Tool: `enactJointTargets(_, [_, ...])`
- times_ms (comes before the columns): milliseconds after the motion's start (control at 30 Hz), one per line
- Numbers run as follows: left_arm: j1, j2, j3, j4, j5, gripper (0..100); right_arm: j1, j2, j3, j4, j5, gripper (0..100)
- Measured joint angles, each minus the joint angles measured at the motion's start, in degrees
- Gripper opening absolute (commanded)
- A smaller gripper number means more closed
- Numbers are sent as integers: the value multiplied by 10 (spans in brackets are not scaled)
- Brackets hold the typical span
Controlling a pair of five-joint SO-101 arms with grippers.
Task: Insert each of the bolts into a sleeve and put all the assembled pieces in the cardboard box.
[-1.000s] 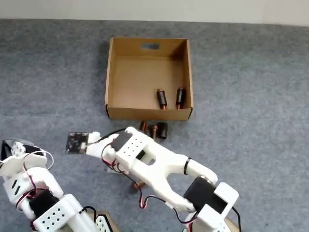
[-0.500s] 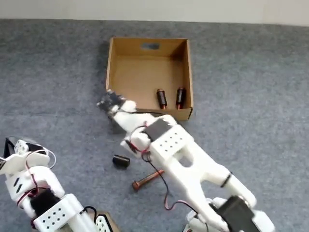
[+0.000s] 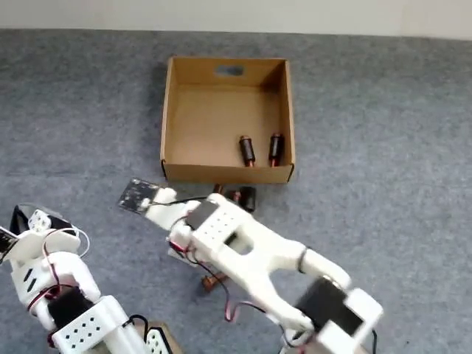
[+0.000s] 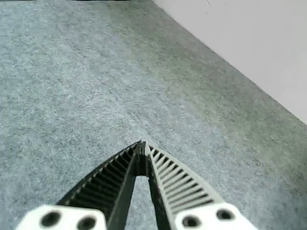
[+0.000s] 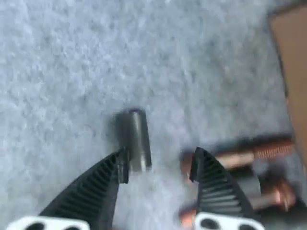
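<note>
As it carries everything, table (image 3: pixel 383 221): grey, felt-like surface with the parts scattered near its middle.
right arm (image 3: pixel 243 247): stretched low across the table in front of the box, its wrist over the loose parts.
cardboard box (image 3: pixel 168 118): open-topped, at the far middle of the table. Two assembled pieces (image 3: pixel 247 150) lie side by side near its front right corner.
left hand (image 4: pixel 142 148): closed on nothing, fingertips meeting, over bare table at the near left, well apart from the parts.
right hand (image 5: pixel 160 165): spread open and empty, pointed down at the table.
cluster (image 3: pixel 237 198): copper bolts and a dark sleeve, just outside the box's front wall. Whether any bolt is seated in it I cannot tell.
loose bolt (image 3: pixel 214 282): copper, lying on the table, partly under the right arm.
black sleeve (image 5: pixel 134 139): on its side, inside the open gap and just beside one finger. Whether they touch I cannot tell.
step in hand: by my reading, picking up the black sleeve so it can be mated with a bolt. Two pieces are boxed and the rest remain outside.
next move: probably to centre the sleeve between the fingers, lower, and close across its barrel. Being round, it may roll away if nudged from one side.
</note>
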Motion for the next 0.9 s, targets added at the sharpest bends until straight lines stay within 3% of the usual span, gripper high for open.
enactJointTargets(567, [0, 0, 0, 0, -1, 10, 3, 92, -60, -1, 2, 137])
enactJointTargets(733, [0, 0, 0, 0, -1, 10, -14, 92, -61, -4, 2, 3])
enactJointTargets(900, [0, 0, 0, 0, -1, 10, -15, 94, -66, -4, 2, 5])
